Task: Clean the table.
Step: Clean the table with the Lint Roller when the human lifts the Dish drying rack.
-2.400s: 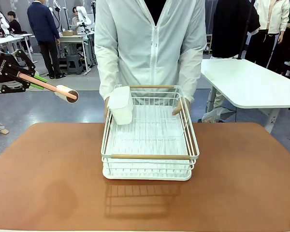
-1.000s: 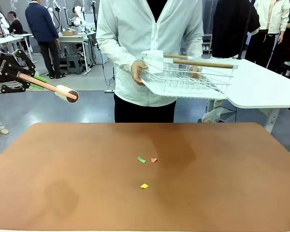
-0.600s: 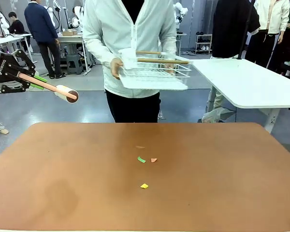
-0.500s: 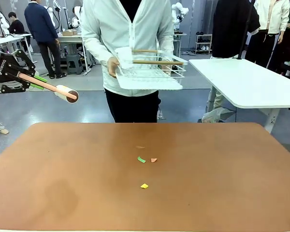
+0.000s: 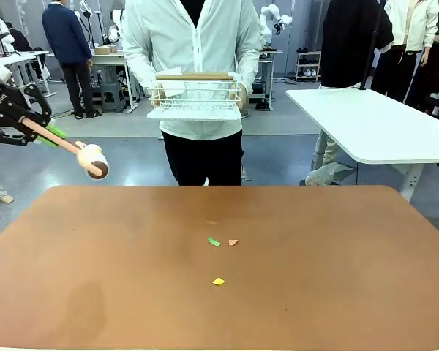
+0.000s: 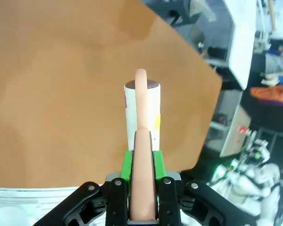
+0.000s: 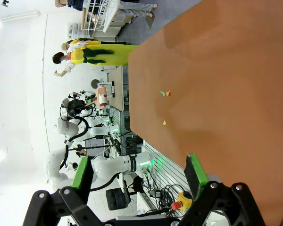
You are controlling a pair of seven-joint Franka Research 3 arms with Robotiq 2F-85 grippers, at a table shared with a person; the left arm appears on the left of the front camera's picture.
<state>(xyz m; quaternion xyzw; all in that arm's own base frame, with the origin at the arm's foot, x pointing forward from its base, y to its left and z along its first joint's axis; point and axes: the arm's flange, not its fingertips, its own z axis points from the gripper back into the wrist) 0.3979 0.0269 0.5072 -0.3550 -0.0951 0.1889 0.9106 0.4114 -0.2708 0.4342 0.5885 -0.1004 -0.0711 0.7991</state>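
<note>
Since half a second ago the left gripper (image 5: 38, 129) has dipped, tilting the lint roller (image 5: 94, 159) down near the far-left corner of the table (image 5: 351, 292); fingers clenched on its pink handle. Person at far side now faces square, holding the white wire rack (image 5: 195, 102) at chest height. Green scrap (image 5: 214, 241) and orange scrap (image 5: 233, 242) lie just beside each other mid-table, yellow scrap (image 5: 219, 281) nearer. Right gripper (image 7: 138, 172) still open, pads well apart, nothing between.

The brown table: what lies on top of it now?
Small scraps near its middle: a green scrap, an orange scrap and a yellow scrap. In the front view nothing covers the table top; its near edge just shows at the bottom.
</note>
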